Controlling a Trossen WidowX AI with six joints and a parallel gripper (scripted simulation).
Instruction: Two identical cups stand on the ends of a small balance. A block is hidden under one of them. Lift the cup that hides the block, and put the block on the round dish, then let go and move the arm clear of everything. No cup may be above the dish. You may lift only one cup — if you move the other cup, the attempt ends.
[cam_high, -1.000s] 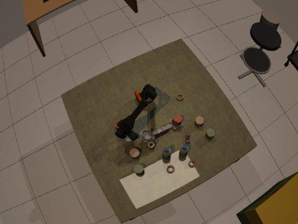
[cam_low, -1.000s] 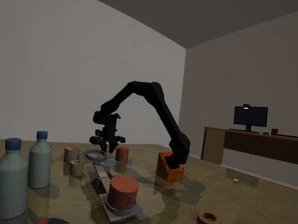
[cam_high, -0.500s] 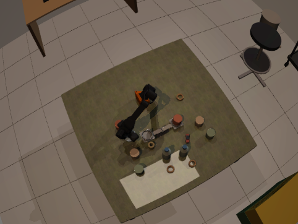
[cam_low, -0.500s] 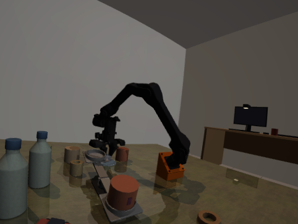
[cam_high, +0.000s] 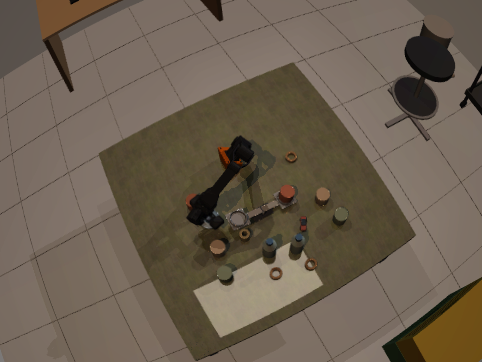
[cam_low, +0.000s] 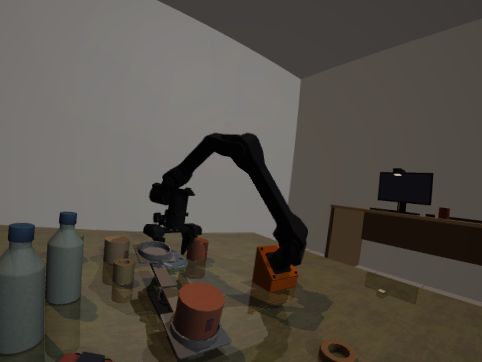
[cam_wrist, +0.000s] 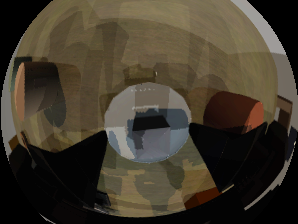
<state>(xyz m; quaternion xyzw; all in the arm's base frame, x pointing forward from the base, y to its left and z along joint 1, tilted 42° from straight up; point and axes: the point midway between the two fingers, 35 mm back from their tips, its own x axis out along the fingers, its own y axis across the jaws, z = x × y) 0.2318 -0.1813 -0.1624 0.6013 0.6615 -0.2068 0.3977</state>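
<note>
My gripper (cam_high: 206, 219) (cam_low: 172, 243) (cam_wrist: 148, 131) is open low over the round glassy dish (cam_low: 179, 263) (cam_wrist: 120, 102). The block (cam_wrist: 151, 139), with a dark top and greyish side, is inside the dish's outline between the spread fingertips, with gaps on both sides; the arm hides it in the top and exterior views. One red cup (cam_high: 287, 193) (cam_low: 199, 311) stands on one end of the balance (cam_high: 258, 213) (cam_low: 163, 275). The other end's round pan (cam_high: 238, 218) (cam_low: 154, 250) has no cup. The other red cup (cam_high: 191, 201) (cam_low: 199, 249) (cam_wrist: 227, 110) is on the table beside the dish, not above it.
A brown cylinder (cam_high: 218, 247) (cam_low: 117, 250) and a small tan hollow cylinder (cam_high: 244, 234) (cam_low: 123, 271) are near the empty pan. Two bottles (cam_high: 269, 248) (cam_high: 297, 243) (cam_low: 64, 265) stand farther off. A toy car (cam_high: 303, 223) lies near the cup-bearing end.
</note>
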